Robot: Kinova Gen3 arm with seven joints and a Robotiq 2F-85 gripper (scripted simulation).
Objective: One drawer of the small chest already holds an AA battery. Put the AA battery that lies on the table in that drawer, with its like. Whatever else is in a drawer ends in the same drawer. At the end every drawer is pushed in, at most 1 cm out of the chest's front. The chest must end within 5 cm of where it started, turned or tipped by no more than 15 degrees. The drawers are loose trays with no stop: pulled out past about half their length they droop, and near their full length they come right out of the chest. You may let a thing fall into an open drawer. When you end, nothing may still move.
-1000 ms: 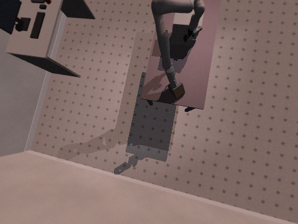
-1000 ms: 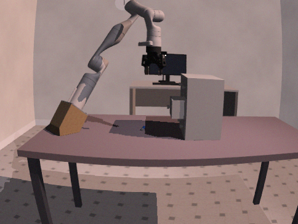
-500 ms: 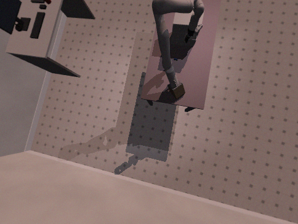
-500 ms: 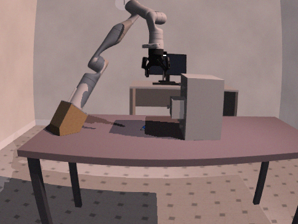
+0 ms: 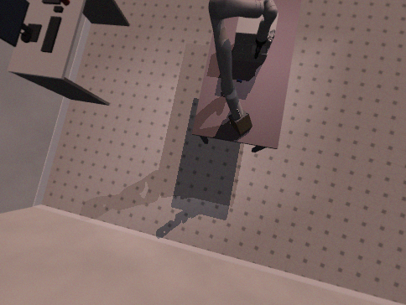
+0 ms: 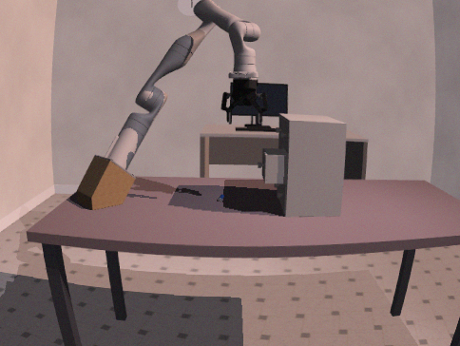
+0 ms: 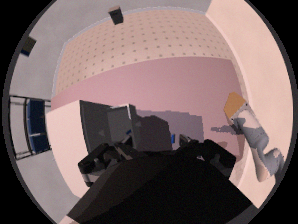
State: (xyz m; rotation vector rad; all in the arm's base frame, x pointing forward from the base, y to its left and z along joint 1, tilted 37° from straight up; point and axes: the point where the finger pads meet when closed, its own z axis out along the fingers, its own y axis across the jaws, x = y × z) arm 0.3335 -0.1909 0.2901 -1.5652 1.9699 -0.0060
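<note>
Gripper (image 5: 257, 55) (image 6: 244, 118) (image 7: 155, 140): spread wide, empty, high
Battery (image 5: 239, 80) (image 6: 221, 197) (image 7: 173, 138): below it, farther from the chest (image 5: 252, 26) (image 6: 316, 166) (image 7: 64, 132)
Long axis: cannot tell; too small

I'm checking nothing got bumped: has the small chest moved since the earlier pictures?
No. In the exterior view the chest stands at the same spot on the table, turned neither way.
</note>
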